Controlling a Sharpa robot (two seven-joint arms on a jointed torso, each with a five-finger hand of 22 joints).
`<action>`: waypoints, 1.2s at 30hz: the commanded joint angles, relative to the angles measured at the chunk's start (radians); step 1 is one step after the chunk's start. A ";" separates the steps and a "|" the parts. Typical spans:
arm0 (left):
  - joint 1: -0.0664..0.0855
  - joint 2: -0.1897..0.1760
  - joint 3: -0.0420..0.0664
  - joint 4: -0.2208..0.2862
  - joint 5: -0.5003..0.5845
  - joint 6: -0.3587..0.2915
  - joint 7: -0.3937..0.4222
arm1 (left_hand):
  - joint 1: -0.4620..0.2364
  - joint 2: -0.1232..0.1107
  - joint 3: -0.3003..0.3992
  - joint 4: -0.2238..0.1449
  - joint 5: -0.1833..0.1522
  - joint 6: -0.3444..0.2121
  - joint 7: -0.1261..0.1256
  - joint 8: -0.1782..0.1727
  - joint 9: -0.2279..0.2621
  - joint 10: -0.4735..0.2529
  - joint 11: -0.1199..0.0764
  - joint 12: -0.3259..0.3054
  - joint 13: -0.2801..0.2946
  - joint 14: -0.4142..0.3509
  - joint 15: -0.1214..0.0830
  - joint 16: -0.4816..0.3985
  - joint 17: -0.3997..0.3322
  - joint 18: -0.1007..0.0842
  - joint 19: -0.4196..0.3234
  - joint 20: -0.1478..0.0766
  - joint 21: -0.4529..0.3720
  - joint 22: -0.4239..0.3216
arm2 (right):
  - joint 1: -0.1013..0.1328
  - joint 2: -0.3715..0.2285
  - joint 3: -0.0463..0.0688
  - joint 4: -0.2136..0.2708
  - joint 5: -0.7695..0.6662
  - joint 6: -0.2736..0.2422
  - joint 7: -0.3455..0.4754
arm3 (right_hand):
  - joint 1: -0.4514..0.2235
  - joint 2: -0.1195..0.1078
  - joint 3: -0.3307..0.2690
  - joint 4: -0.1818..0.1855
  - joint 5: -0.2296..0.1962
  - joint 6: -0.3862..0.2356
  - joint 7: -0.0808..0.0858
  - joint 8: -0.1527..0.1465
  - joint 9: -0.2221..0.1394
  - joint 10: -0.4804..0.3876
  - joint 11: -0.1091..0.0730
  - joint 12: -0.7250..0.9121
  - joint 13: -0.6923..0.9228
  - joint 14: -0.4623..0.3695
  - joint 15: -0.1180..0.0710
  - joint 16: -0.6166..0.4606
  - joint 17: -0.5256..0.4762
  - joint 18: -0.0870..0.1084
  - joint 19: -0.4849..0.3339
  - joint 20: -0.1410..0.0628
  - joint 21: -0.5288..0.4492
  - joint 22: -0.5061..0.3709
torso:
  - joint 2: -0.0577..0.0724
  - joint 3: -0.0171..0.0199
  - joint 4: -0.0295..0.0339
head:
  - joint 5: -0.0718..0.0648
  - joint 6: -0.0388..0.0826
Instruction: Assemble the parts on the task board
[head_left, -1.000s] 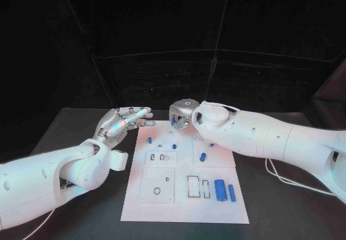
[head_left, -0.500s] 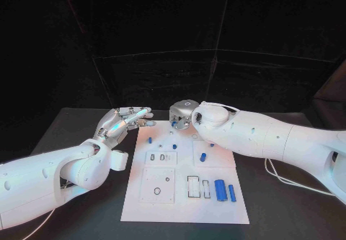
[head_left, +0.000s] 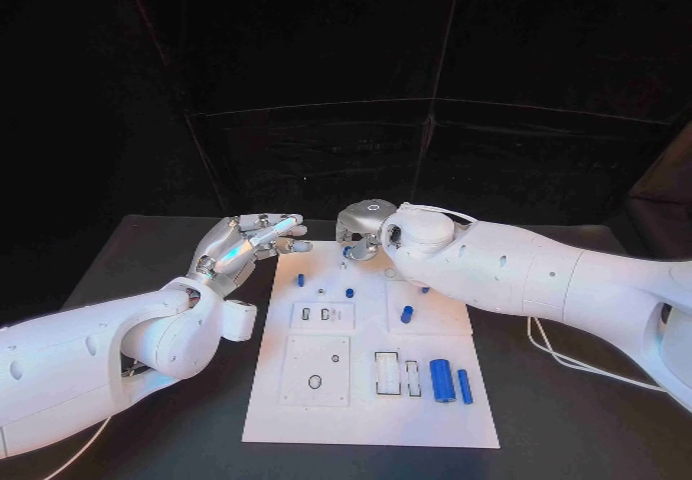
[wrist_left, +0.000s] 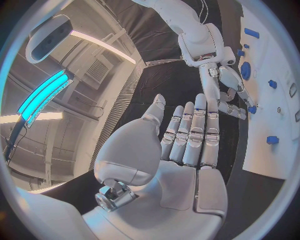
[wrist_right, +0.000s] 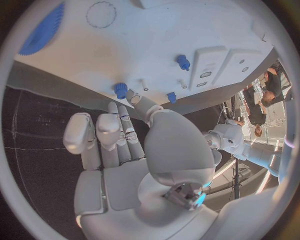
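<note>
At the far end of the flat white task board (head_left: 368, 375), the silver right hand (head_left: 364, 236) hovers over small blue plastic parts (head_left: 349, 293).
Its fingers are curled; whether they pinch anything, I cannot tell. The left hand (head_left: 248, 244) waits off the board's edge, flat and empty (fingers straight, side by side). A careless descent could knock the upright pegs over onto the black bench (head_left: 173, 250).

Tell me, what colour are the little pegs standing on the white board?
Blue. The pegs show best in the head view, on the task board.
</note>
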 joint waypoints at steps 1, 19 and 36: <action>0.002 -0.002 0.001 0.001 -0.004 0.016 0.017 | -0.003 0.011 0.000 -0.007 0.004 0.002 0.005 -0.003 -0.001 -0.004 0.006 -0.006 -0.001 0.006 -0.001 -0.005 0.001 0.015 0.007 0.001 -0.005 -0.001 | 0.002 -0.033 0.001 0.037 0.006 -0.052 -0.008 | -0.004 -0.012 -0.011 0.010 -0.005 -0.007 0.001 0.000 0.002 0.001 0.000 0.011 0.003 -0.003 0.000 -0.001 0.003 0.004 -0.004 0.002 -0.006 0.001 | -0.001 0.0009 -0.0012 | 0.003 0.000; 0.002 -0.011 0.001 -0.020 -0.004 0.021 0.017 | -0.003 0.012 0.001 -0.007 0.004 0.003 0.005 -0.003 -0.001 -0.003 0.006 -0.007 -0.001 0.006 -0.001 -0.007 0.001 0.015 0.007 0.001 -0.006 -0.002 | 0.003 -0.366 0.031 0.305 0.325 -0.044 -0.089 | 0.027 -0.063 -0.399 0.311 0.097 -0.043 -0.049 0.032 0.009 0.318 -0.063 0.733 0.652 0.065 -0.044 0.247 0.416 -0.044 0.162 -0.053 0.099 0.232 | -0.010 0.0041 -0.0246 | 0.003 0.012; 0.002 0.003 0.000 -0.043 -0.004 0.031 0.015 | -0.004 0.013 0.001 -0.008 0.004 0.005 0.004 -0.003 0.000 -0.001 0.005 -0.007 -0.001 0.007 -0.001 -0.008 0.001 0.015 0.007 0.001 -0.006 -0.003 | -0.001 -0.354 0.032 0.236 0.343 0.049 -0.105 | 0.162 -0.053 -0.455 0.422 0.135 -0.098 -0.010 0.091 0.009 0.404 -0.038 1.328 1.303 0.096 -0.022 0.348 0.657 -0.079 0.267 -0.019 0.162 0.396 | -0.007 0.0034 -0.0195 | -0.005 0.011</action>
